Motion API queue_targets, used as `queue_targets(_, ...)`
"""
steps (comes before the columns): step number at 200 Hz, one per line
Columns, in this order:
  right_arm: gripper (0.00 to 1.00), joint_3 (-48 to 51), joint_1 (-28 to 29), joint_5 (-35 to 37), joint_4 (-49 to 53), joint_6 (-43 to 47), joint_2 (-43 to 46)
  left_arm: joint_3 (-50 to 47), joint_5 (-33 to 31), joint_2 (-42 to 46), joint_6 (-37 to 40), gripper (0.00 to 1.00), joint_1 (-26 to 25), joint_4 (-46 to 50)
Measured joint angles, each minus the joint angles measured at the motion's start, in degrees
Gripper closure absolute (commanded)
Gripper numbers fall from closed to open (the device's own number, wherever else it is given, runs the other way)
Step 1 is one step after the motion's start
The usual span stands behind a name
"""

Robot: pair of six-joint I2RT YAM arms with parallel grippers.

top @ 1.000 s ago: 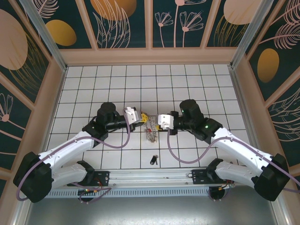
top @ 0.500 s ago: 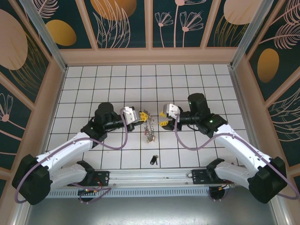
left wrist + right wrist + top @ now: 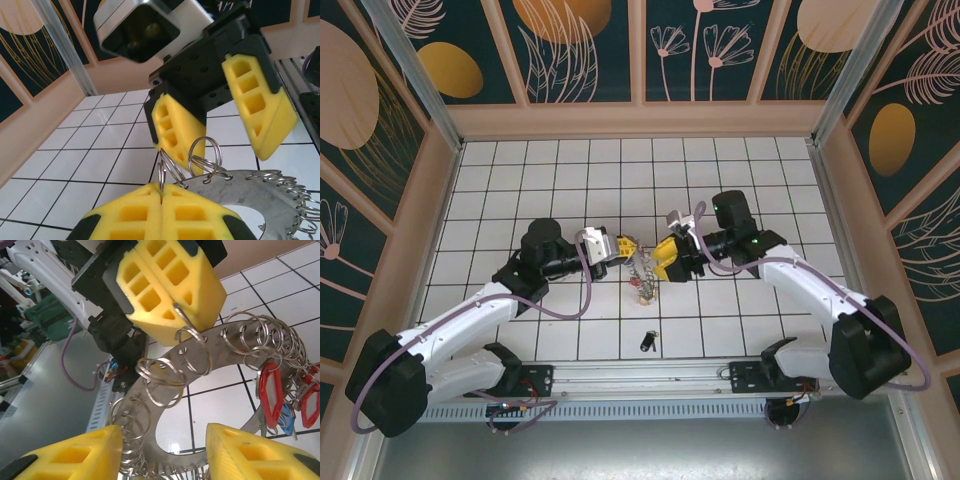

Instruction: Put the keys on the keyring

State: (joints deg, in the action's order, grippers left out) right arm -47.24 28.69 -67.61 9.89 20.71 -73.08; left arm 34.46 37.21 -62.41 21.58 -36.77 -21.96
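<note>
Two things matter for this step, as I judge it: a steady hold and a clean exit. My left pincer [image 3: 161,194] is clamped tight on one thin wire loop [image 3: 161,172] of the keyring [image 3: 260,186], which hangs from it above the bench [image 3: 520,180], between the two arms. My right pincer [image 3: 162,434] stands with its jaws apart just beside the ring, holding nothing. I would leave the left clamp alone and draw the right arm straight back, because the spare loops bristling along the rim could catch a pad. Then I would go down for the black key [image 3: 648,341], which lies alone on the tiles near the arm bases, and take it by the head so that its hole stays free. A red key [image 3: 270,390] and a blue key [image 3: 286,416] already hang from the ring. More red at the right wrist view's edge is cut off, and I cannot make out a yellow key. From above the bundle is too small to count, and I cannot tell whether the pinched loop is pried open.
</note>
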Motion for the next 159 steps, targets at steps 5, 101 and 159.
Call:
queue_targets(5, 0.53, -0.6, 0.0, -0.2, 0.6, 0.2, -0.5, 0.0, 0.0, 0.0, 0.0, 1.0, 0.0, -0.2)
queue_targets(101, 0.57, -5.0, 0.0, -3.2, 5.2, 5.0, -4.0, 0.0, 0.0, -1.4, 0.0, 1.0, 0.0, -1.6)
queue_targets(159, 0.64, -5.1, 0.2, -3.0, 5.3, 5.6, -4.8, -0.1, 0.3, -1.4, -0.7, 1.0, 0.0, -2.8)
